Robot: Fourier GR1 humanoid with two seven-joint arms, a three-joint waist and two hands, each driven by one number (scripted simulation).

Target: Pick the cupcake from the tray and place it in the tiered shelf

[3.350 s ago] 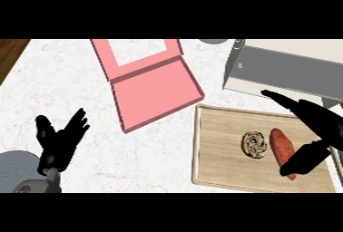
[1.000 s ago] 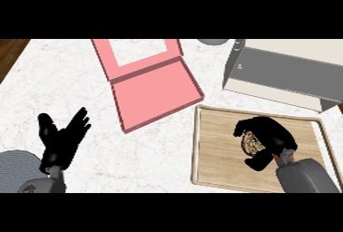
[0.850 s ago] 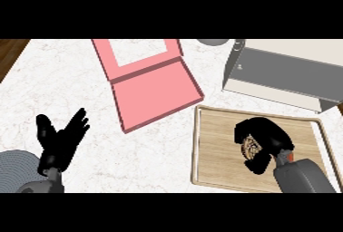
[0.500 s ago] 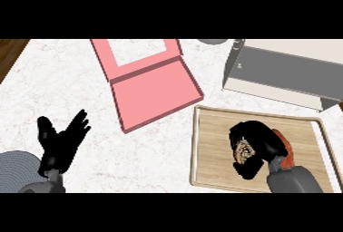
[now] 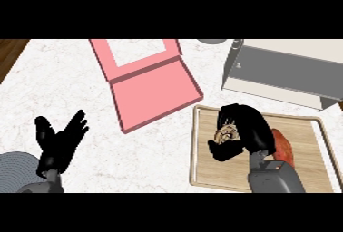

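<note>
Head view, only one: right hand (image 5: 240, 131) sits low over the wooden tray (image 5: 206, 172), fingers and thumb curled round the cupcake (image 5: 227, 134). Cupcake is mostly hidden — just a brownish swirled top shows between fingers and thumb, under the palm. It's on or barely above the tray; can't tell if it has lifted. Hand comes from above w/ the wrist toward the robot, prob. so the fingers wrap the sides and don't squash the top. A reddish-orange item (image 5: 285, 147), elongated, lies just right of the hand on the same tray; grey forearm covers its lower end. Could get nudged when the cupcake goes up.

Tiered shelf (image 5: 288, 72), grey, stands beyond the right hand, up and slightly right, near but apart from the tray's far edge — short carry from here. Pink open box (image 5: 150, 90) lies beyond-left of the right hand, not part of the job.

Left hand (image 5: 59, 142) rests well to the left, near the lower edge, fingers straight and spread, holding nothing.

Vs earlier: 3.4 s ago the right hand was spread open over the tray's right side, cupcake and reddish item both in plain sight. By 1.0 s ago it had closed in over the cupcake; since then it has shifted clearly left and toward the tray's far edge, cupcake with it. Left hand, box, shelf, tray unchanged.

Judged step: grasp made, lift next.
</note>
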